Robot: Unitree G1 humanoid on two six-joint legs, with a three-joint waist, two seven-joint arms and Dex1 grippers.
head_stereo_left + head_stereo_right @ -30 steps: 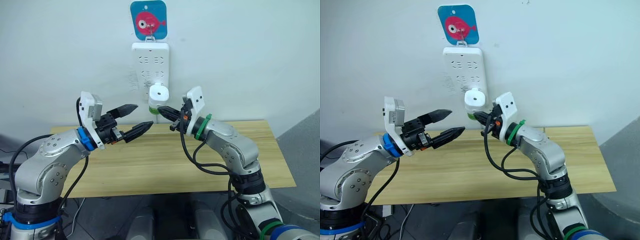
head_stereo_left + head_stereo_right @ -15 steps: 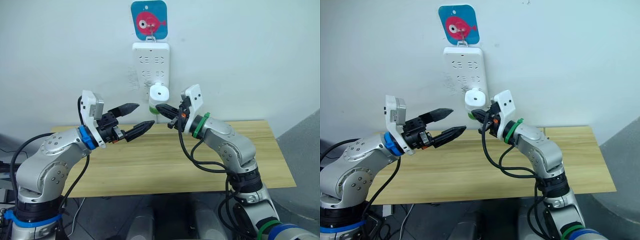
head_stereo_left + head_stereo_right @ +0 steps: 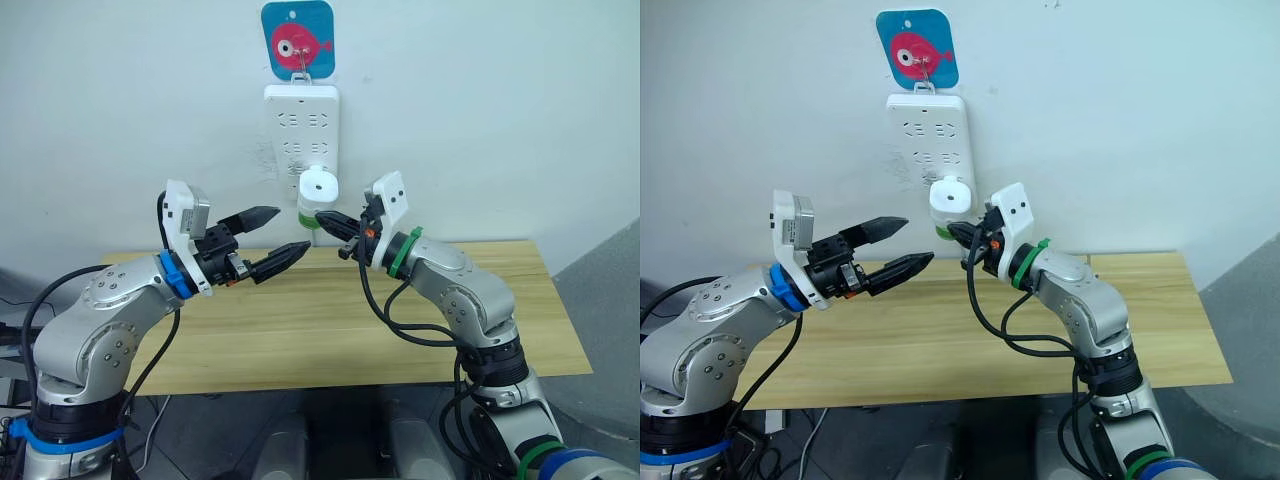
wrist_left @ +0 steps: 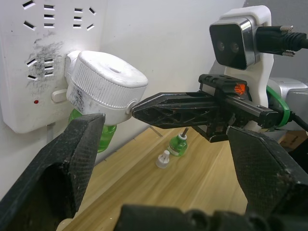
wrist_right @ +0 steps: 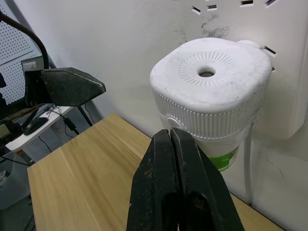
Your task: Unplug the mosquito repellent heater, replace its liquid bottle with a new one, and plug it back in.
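Note:
The white mosquito repellent heater (image 3: 318,189) is plugged into the lower part of the wall power strip (image 3: 301,125). A green bottle (image 5: 225,156) hangs under it; its neck is hidden, so I cannot tell which bottle it is. My right gripper (image 3: 321,216) is shut, its tip against the heater's lower front edge. My left gripper (image 3: 286,231) hovers open to the left of the heater, a short way off and holding nothing. In the left wrist view a green liquid bottle with a bare wick (image 4: 177,144) stands on the table, with a small white cap (image 4: 163,159) beside it.
The wooden table (image 3: 330,330) runs along the white wall below the strip. A blue hanger plate with a red fish (image 3: 297,38) holds the strip up. The strip's cord (image 5: 248,168) drops behind the heater.
My right gripper nudged slightly up toward the heater, then eased back a little, staying shut. The left arm has barely moved.

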